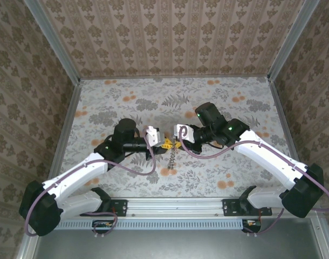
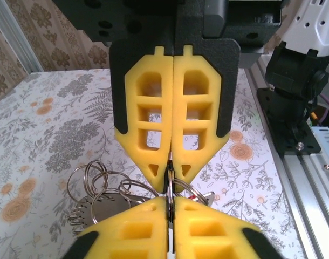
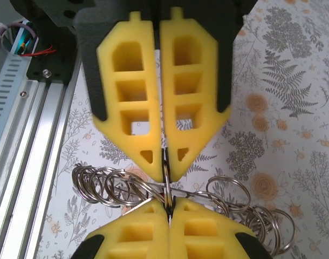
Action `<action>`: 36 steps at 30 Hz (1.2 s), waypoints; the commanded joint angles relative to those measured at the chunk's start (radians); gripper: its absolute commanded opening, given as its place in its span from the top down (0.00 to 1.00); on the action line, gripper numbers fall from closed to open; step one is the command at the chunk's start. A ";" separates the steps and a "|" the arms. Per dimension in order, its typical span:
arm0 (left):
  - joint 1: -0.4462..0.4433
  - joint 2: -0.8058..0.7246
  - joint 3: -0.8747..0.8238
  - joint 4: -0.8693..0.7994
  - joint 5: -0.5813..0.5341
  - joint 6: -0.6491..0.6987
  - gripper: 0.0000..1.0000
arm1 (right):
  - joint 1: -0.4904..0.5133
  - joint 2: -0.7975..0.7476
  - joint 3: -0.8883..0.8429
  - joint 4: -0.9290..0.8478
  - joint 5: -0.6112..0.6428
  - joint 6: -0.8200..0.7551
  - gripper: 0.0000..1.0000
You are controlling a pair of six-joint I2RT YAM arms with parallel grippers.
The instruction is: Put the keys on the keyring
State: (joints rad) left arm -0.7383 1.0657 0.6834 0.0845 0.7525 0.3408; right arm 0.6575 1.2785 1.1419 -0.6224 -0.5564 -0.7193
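Because threading likely needs the loop held from both sides, left gripper (image 2: 171, 162) and right gripper (image 3: 165, 163) meet tip to tip, each pinching a thin wire of the keyring (image 3: 94, 184). Its other rings hang just beyond the tips, over the table (image 3: 294, 108). Any keys among them cannot be told apart. No writing is legible.
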 commanded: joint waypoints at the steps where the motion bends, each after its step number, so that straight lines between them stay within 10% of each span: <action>1: -0.009 0.005 0.039 -0.018 0.048 0.029 1.00 | 0.005 -0.013 0.027 0.028 -0.033 -0.003 1.00; 9: -0.005 -0.018 -0.039 0.246 0.096 -0.100 1.00 | -0.069 -0.088 -0.085 0.137 -0.151 0.074 0.77; 36: -0.006 0.013 -0.072 0.393 0.127 -0.171 1.00 | -0.108 -0.168 -0.130 0.134 -0.245 0.085 0.76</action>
State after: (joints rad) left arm -0.7391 1.0729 0.6155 0.4168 0.8612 0.1860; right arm 0.5541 1.1297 1.0237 -0.4957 -0.7479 -0.6319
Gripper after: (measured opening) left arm 0.047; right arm 0.242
